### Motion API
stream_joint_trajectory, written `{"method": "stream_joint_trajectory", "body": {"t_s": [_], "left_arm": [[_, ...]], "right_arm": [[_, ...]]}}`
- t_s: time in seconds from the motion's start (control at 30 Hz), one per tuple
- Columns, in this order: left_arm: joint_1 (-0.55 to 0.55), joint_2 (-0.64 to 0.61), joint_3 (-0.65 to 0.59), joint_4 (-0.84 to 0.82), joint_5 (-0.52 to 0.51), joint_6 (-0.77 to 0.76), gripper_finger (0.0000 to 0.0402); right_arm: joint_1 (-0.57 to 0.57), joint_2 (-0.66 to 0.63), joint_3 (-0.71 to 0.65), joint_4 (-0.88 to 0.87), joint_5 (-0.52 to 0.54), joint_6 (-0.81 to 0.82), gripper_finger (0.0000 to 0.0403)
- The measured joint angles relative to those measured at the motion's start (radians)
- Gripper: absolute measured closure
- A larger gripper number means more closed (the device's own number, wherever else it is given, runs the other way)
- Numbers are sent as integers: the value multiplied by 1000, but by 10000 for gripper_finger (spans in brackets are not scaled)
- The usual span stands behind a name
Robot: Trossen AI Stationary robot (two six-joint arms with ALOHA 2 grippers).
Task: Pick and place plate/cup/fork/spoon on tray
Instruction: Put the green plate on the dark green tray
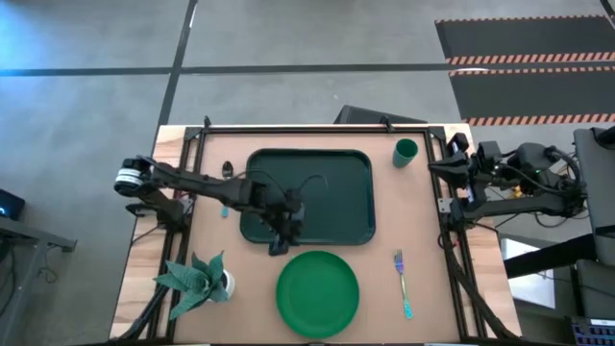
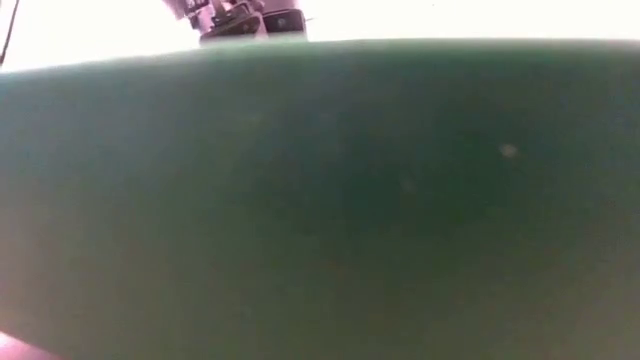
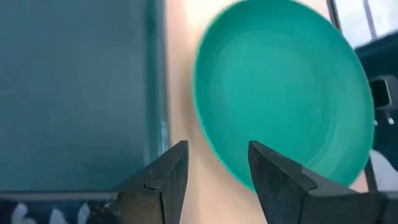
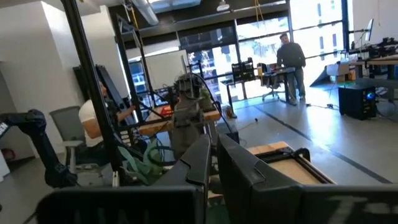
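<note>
The dark green tray [image 1: 332,197] lies at the table's middle. The bright green plate [image 1: 318,293] lies on the table just near of it and fills the low view [image 2: 320,200]. The green cup [image 1: 405,151] stands upright at the far right. The fork [image 1: 402,282] lies flat to the right of the plate. The spoon [image 1: 226,175] lies left of the tray, partly under my left arm. My left gripper [image 3: 217,165] is open and empty. It points down over the strip of table between the tray's near edge [image 3: 155,93] and the plate [image 3: 286,93]. It also shows in the high view [image 1: 279,247]. My right gripper [image 4: 213,155] is shut and waits at the right edge [image 1: 444,173].
A white pot with a green leafy plant [image 1: 197,281] stands at the near left, beside the plate. A dark frame rail [image 1: 317,127] runs along the table's far edge. Beyond the table the right wrist view shows a seated person [image 4: 93,118] and a standing person [image 4: 291,59].
</note>
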Motion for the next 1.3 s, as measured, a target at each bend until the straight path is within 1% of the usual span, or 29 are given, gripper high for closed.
{"method": "stream_joint_trajectory", "body": {"t_s": [0.1,0.3,0.5,0.67,0.77,1.3], "left_arm": [[-33,31,0,0,-20,-23,251],[-90,94,0,0,-21,-82,251],[-121,139,24,-4,-23,-166,251],[-139,140,28,-5,-24,-213,251],[-145,138,23,-36,-28,-236,251],[-151,162,5,-47,-70,-271,251]], "right_arm": [[0,0,0,-6,0,0,380],[0,0,0,-10,0,-2,380],[0,0,0,-11,0,-2,380],[0,0,0,-11,-1,-2,380],[0,0,0,-15,-2,-2,380],[0,0,0,-17,-8,-2,380]]}}
